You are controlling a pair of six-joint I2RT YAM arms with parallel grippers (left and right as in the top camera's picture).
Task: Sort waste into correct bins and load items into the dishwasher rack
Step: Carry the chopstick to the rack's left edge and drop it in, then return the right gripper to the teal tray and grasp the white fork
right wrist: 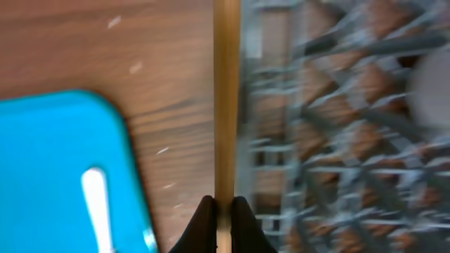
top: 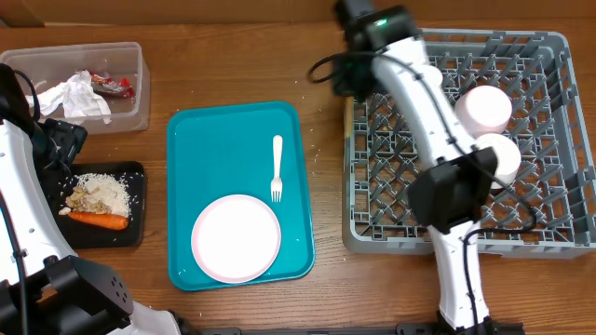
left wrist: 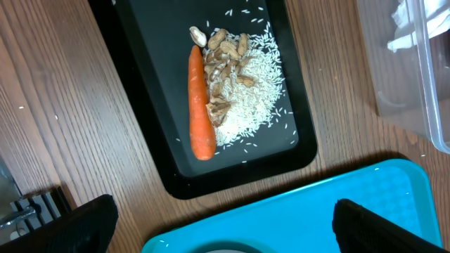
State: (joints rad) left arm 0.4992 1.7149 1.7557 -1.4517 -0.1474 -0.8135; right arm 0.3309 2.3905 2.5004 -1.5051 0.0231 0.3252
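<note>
One thin wooden stick [right wrist: 226,84] in right tool [right wrist: 223,205]

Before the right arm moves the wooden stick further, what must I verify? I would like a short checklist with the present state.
1. Right gripper shut on the wooden stick: ok.
2. Stick above a rack cell: cannot tell; it hangs at the wall nearest the teal tray.
3. Cells near that wall free: ok; white dishes sit further in.
4. Left gripper open, far from the rack, near the black tray: ok.
</note>
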